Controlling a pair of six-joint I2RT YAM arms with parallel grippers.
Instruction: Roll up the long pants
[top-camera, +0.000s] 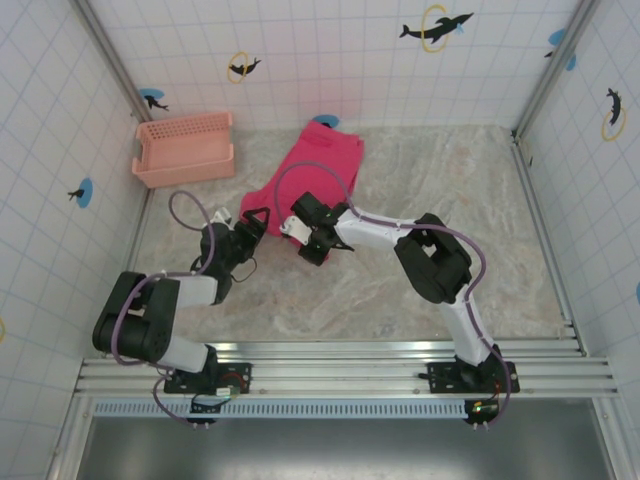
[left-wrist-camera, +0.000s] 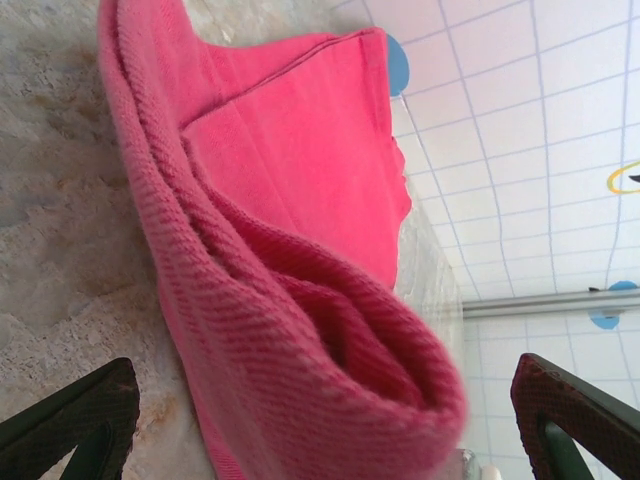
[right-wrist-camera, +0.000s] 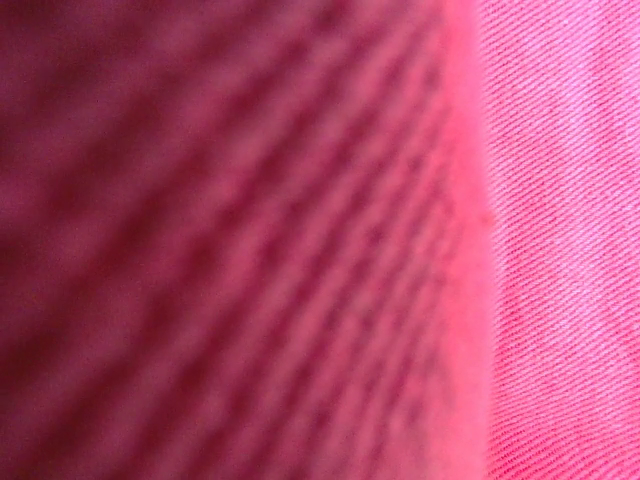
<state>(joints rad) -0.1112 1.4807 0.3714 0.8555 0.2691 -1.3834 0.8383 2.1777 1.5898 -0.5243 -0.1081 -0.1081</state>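
The pink long pants (top-camera: 312, 168) lie folded on the marbled table, running from the back wall toward the arms. Their near end is curled into a loose roll (left-wrist-camera: 330, 350). My left gripper (top-camera: 260, 226) is at the left of that near end; in the left wrist view it (left-wrist-camera: 320, 425) stands open, and the roll sits between the two dark fingertips (left-wrist-camera: 75, 410) without touching them. My right gripper (top-camera: 305, 235) presses into the same end from the right. Blurred pink cloth (right-wrist-camera: 250, 250) lies right against its camera and hides its fingers.
A pink slatted basket (top-camera: 185, 150) stands at the back left against the tiled wall. Tiled walls with metal rails enclose the table on three sides. Bare tabletop (top-camera: 450, 200) lies to the right of the pants and in front of them.
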